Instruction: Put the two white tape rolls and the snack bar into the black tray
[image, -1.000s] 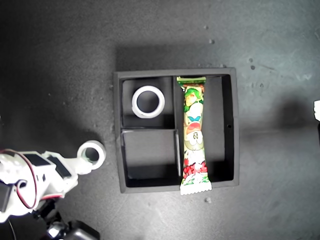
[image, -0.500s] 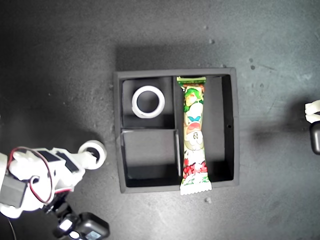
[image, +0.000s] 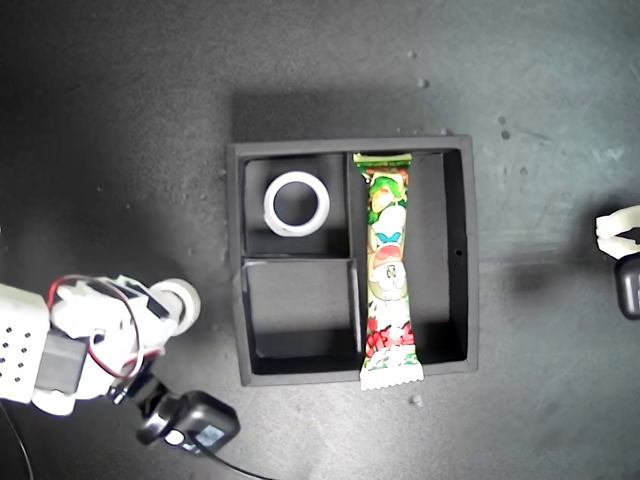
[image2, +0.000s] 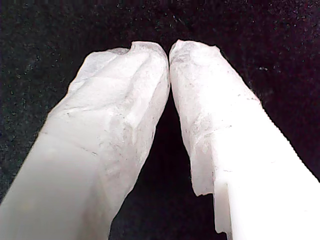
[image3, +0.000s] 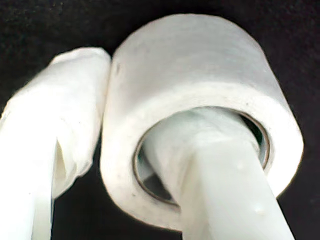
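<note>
The second pincer has the greenish-cored tape roll clamped, one finger through its hole. The first pincer is pinched together on nothing, well away from the black tray.

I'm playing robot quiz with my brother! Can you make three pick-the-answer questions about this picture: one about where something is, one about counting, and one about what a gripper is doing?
1. Where is the snack bar?
A. the black tray's long compartment
B. a small square
C. the table

2. How many tape rolls lie inside the tray?
A. none
B. one
C. two

3. My second gripper is:
A. empty
B. holding a tape roll
C. holding the snack bar

Answers: A, it lies along the long compartment; B, one ring lies in a small square; B, a finger passes through the roll's core.
</note>
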